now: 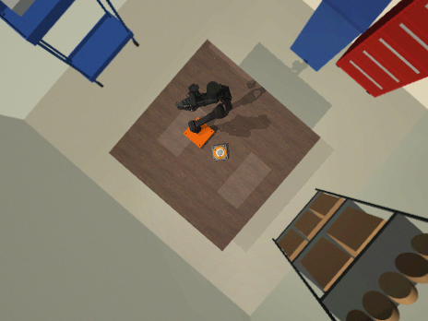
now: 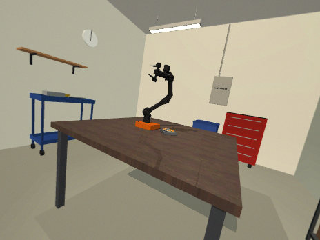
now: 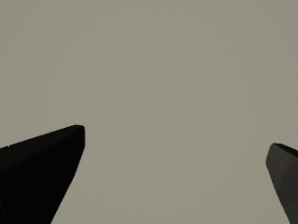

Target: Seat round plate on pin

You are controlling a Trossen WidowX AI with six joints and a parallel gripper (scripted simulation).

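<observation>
High above the wooden table [image 2: 179, 152], the arm's gripper [image 2: 152, 71] is standing with its fingers spread wide, holding nothing and touching nothing; in the wrist view only a plain grey wall is showing between them. The round plate [image 1: 219, 151] is sitting on its grey base [image 1: 214, 158] near the middle of the table, just beside the arm's orange mount [image 1: 199, 133], well below the gripper and apart from it.

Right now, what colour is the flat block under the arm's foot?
Orange; the flat square mounting block shows best in the top view.
</observation>
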